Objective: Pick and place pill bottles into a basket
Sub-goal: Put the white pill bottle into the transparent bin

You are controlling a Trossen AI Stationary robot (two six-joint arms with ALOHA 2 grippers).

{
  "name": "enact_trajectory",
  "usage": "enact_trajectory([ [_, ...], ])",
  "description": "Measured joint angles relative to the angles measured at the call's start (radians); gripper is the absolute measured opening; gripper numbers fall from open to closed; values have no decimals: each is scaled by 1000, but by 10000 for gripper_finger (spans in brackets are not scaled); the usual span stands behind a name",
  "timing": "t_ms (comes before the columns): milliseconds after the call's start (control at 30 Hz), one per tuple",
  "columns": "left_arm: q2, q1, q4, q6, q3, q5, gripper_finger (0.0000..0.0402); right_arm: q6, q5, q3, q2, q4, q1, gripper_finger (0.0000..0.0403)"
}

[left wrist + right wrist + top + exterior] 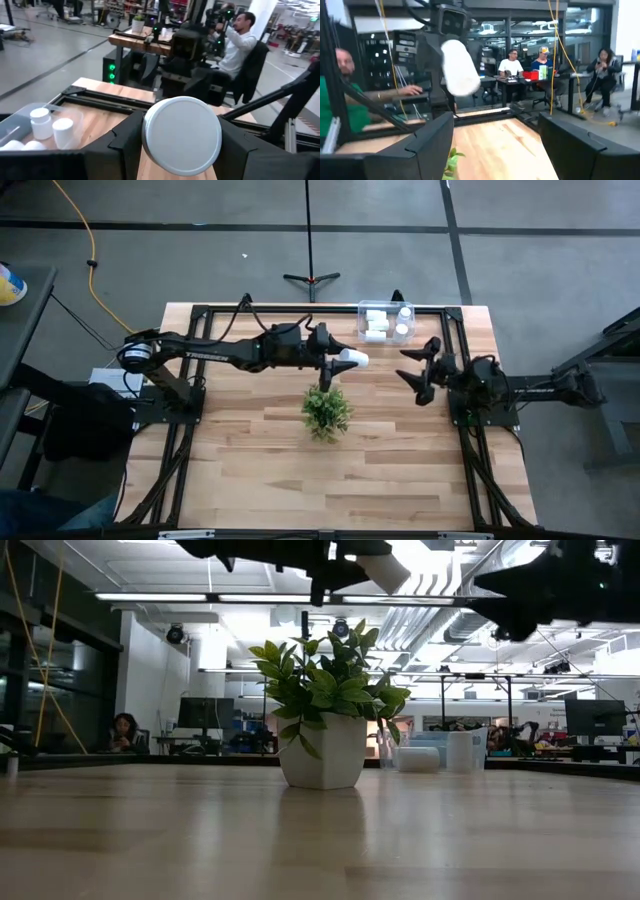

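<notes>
My left gripper (343, 360) is shut on a white pill bottle (356, 360), high above the table just behind the green potted plant (326, 410). The held bottle also shows in the left wrist view (181, 135) and the right wrist view (460, 67). The clear basket (386, 308) stands at the table's far edge, right of centre, with several white bottles (376, 323) in it. It also shows in the left wrist view (20, 120). My right gripper (420, 370) is open and empty, to the right of the held bottle and nearer than the basket. My left gripper pinches the bottle's round sides (150, 145) between its two fingers. The fingers come level from the table's left and the bottle lies along them, one flat round end (181, 135) facing the wrist camera and the other end (362, 360) sticking out toward the right. The bottle is lifted clear of the table.
The potted plant in its white pot (322, 752) stands mid-table under the left gripper. A black frame (300, 310) runs along the table's far and side edges. People sit at desks beyond the table (240, 40). Bare wood lies on the near half of the table (330, 480).
</notes>
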Motion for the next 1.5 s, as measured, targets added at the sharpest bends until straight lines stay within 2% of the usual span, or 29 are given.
enact_trajectory([
  [200,1,0,2,-25,0,-51,217,-158,-8,119,155,-23,0,279],
  [467,1,0,-8,-189,0,-196,217,-348,-3,277,329,-182,1,280],
  [733,1,0,-8,-313,0,-350,217,-493,100,384,480,-197,0,279],
  [867,1,0,-8,-352,0,-407,217,-536,108,430,546,-197,-11,280],
  [1033,9,0,-9,-390,2,-438,217,-542,154,487,614,-196,-36,282],
  [1267,29,0,-15,-430,0,-449,217,-547,148,563,688,-196,-66,283],
  [1500,59,0,14,-473,2,-493,217,-646,133,611,754,-211,-68,284],
])
